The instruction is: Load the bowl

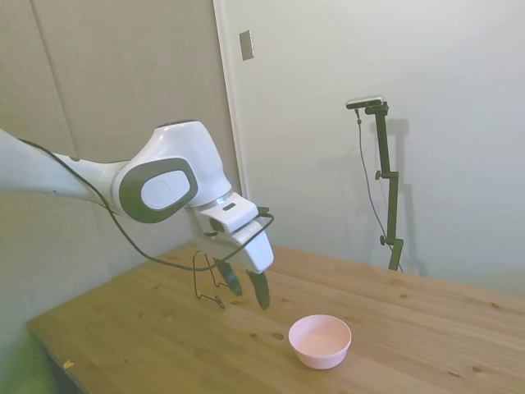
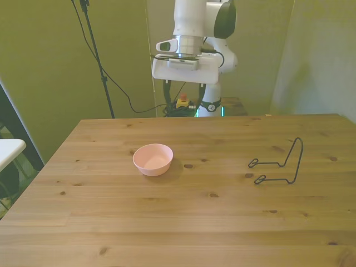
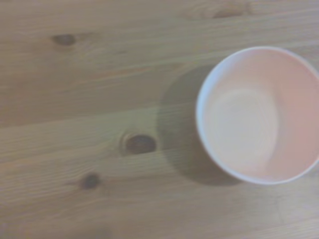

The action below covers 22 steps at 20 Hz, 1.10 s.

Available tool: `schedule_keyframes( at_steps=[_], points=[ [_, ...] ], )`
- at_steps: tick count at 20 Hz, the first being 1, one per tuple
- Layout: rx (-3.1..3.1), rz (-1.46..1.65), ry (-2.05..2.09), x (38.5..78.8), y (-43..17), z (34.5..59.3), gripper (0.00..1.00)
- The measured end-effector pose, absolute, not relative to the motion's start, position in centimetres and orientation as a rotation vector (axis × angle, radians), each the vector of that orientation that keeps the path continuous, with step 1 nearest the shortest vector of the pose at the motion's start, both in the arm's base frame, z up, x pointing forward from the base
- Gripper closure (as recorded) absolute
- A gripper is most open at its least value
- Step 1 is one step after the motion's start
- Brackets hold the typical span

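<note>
The pale pink bowl (image 1: 320, 341) (image 2: 153, 159) stands upright and empty on the wooden table (image 2: 183, 222), left of middle in the front view. From the wrist view, the bowl (image 3: 259, 114) shows a bare inside, with its shadow and a few dark knots beside it. My gripper (image 1: 248, 298) (image 2: 183, 94) hangs open in the air with nothing between its fingers. It is well above the table, toward the far edge from the bowl and a little to the front view's right of it.
A thin black wire rack (image 2: 281, 162) (image 1: 209, 283) stands on the table at the front view's right, apart from the bowl. A white surface (image 2: 8, 147) pokes in past the table's left edge. Cables hang behind the far edge.
</note>
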<state>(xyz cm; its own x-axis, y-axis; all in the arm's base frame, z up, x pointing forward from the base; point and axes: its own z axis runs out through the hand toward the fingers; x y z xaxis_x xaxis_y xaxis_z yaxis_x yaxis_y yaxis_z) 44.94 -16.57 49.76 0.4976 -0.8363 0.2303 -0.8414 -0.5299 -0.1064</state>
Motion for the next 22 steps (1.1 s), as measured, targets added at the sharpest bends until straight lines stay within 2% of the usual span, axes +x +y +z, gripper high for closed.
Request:
schedule_keyframes(
  at_steps=[3,10,18,19,22],
  points=[
    [2.697,0.424,-1.525,46.6,-17.9,48.7,0.00],
    [2.670,0.417,-1.556,51.7,-19.4,44.0,0.00],
    [2.635,0.370,-1.595,55.2,-19.6,37.5,0.00],
    [2.633,0.364,-1.596,55.3,-19.7,37.2,1.00],
    [2.623,0.362,-1.604,55.3,-20.2,37.0,1.00]
  ],
)
